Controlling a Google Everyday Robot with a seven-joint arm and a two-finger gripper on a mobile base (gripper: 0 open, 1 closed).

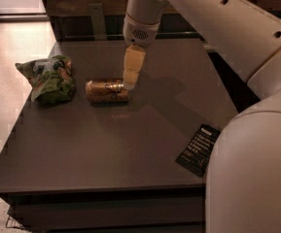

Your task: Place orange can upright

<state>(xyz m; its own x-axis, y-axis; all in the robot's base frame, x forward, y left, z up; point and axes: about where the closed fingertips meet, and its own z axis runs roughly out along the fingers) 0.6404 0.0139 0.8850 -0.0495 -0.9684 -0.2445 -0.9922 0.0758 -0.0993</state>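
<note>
The orange can (107, 91) lies on its side on the grey table (130, 149), left of centre, its long axis running left to right. My gripper (130, 81) hangs from the white arm, pointing down, with its pale fingertips at the can's right end. The fingertips overlap that end of the can in the camera view. I cannot tell whether they touch it.
A green crumpled snack bag (50, 77) lies left of the can. A black flat packet (199, 149) lies near the table's front right. My white arm fills the right side of the view. A dark shelf runs behind the table.
</note>
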